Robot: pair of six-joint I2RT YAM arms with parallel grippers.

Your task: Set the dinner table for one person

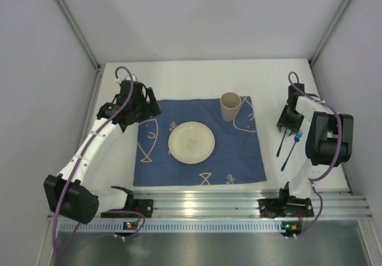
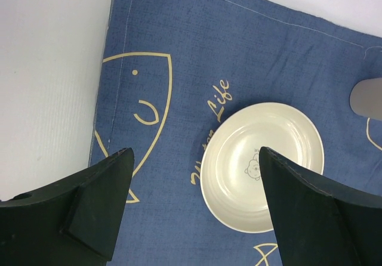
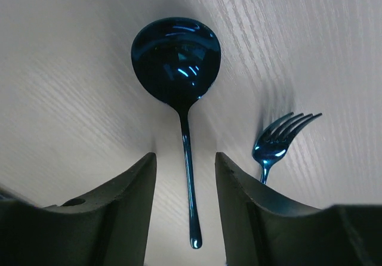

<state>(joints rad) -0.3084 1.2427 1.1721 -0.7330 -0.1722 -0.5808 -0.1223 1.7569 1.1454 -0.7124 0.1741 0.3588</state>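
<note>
The dinner table (image 1: pixel 197 78) fills the scene. A blue cloth (image 1: pixel 239 152) lies at its centre as a mat, with the plate (image 1: pixel 191 142) mid-cloth and the cup (image 1: pixel 230 106) at the far right corner. The left gripper (image 2: pixel 197 158) hangs spread wide over the cloth's left side. The right gripper (image 3: pixel 185 155), jaws apart, straddles the handle of the spoon (image 3: pixel 176 57) right of the cloth, probably to grasp it. The fork (image 3: pixel 277 141) lies just beside.

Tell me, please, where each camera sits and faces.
Top external: above and behind, looking down on table, cloth, plate, cup; left arm and right arm show.
Left wrist: on the left arm, faces down at cloth and plate; open left claw shows.
Right wrist: on the right arm, faces down at spoon and fork; right claw straddles spoon's handle.
Shared: plate in top and left wrist; spoon and fork in top and right wrist.
</note>
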